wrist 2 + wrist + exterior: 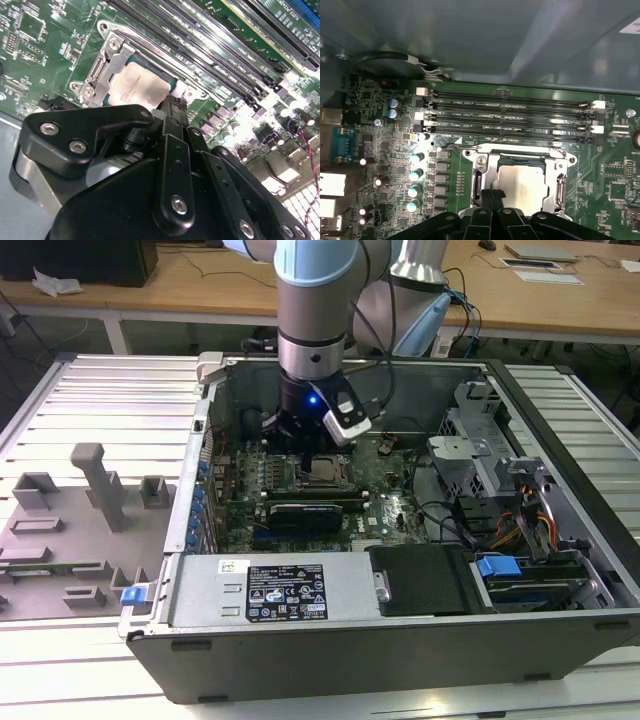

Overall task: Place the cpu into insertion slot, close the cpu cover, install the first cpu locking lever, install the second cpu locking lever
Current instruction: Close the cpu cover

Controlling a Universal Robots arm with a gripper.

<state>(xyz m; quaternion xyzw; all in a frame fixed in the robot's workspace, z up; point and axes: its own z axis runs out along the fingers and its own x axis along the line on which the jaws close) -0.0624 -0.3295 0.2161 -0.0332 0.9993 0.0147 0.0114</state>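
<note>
- For the gripper (303, 440): hangs low inside the open computer case (400, 660), straight down off the arm, close over the green motherboard (395, 502).
- In both wrist views, drawn narrow: black fingertips (485, 197) side by side, barely a slit between, nothing visibly pinched there.
- For the cpu (522, 181): lies flat in the insertion slot (517, 158), pale top showing through the window of the cpu cover (100, 70); cover seemingly folded down around it.
- Deciding relation: chip just ahead of the tips, tips at the cover's rim by one corner of the chip. Touching or a hair off, cannot tell.
- In the exterior view, sits just toward the exterior view's right of the gripper's lower end, almost beneath it.
- No long axis to the square chip. Of more use for aiming: a thin lever rod (510, 148) along one edge of the cover, parallel to the memory slots (510, 117) just beyond. Latched or loose, cannot tell.
- Around the socket: a row of pale-topped capacitors (415, 175) to one side, a black expansion card (315, 512) near it in the exterior view, a dark cable (385, 57) looping by the case wall, well apart.
- Nothing standing between the tips and the cover; closest crowding from the memory slots and the capacitors.
</note>
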